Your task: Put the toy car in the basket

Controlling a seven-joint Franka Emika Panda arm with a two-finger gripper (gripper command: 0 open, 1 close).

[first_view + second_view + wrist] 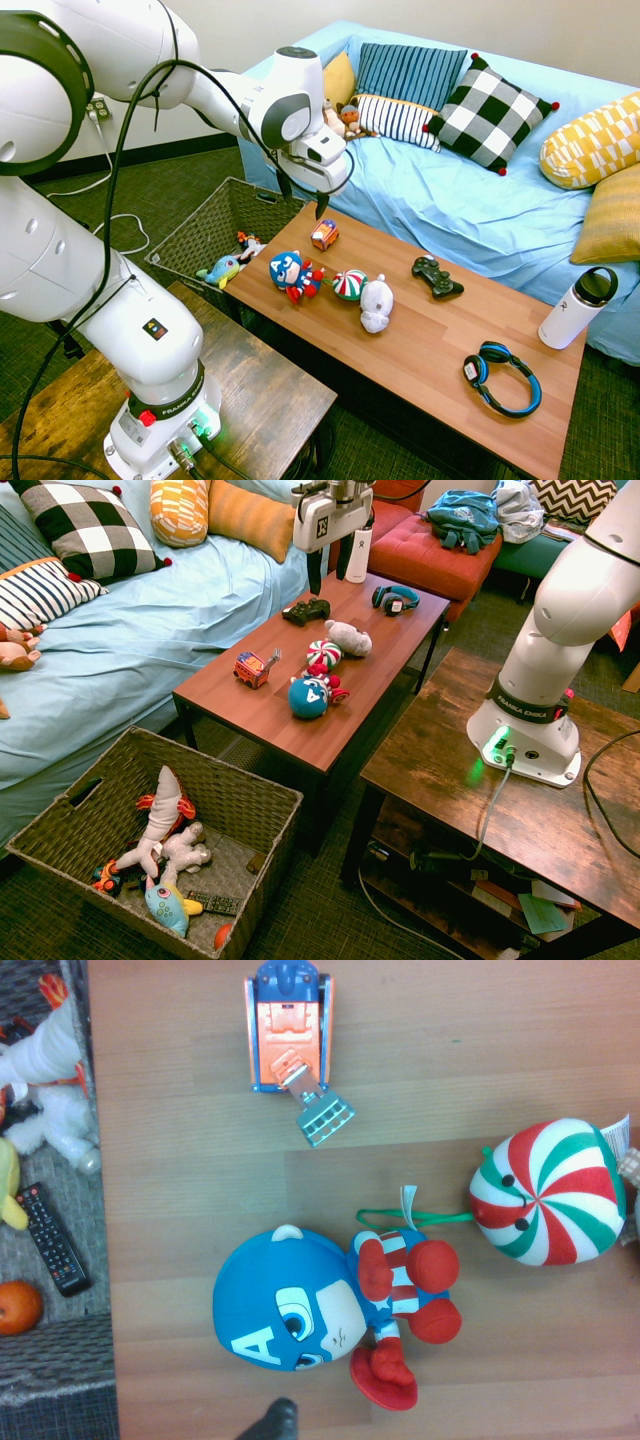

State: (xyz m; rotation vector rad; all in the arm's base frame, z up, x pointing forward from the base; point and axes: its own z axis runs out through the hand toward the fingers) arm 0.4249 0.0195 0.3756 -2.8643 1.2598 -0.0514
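The toy car (324,235) is small, boxy and orange-red. It stands on the wooden coffee table (450,340) near the end next to the basket, and also shows in the other views (255,667) (288,1025). The basket (205,230) is a large dark woven one on the floor off that table end (220,765). It holds plush toys and a remote. My gripper (303,197) hangs open above the table, higher than the toys, with nothing between its fingers (329,572).
On the table beside the car lie a blue round-headed plush (293,275), a red-white-green striped ball (350,285), a white plush (376,303), a black game controller (436,277), blue headphones (502,378) and a white bottle (577,307). A blue sofa (470,200) runs behind the table.
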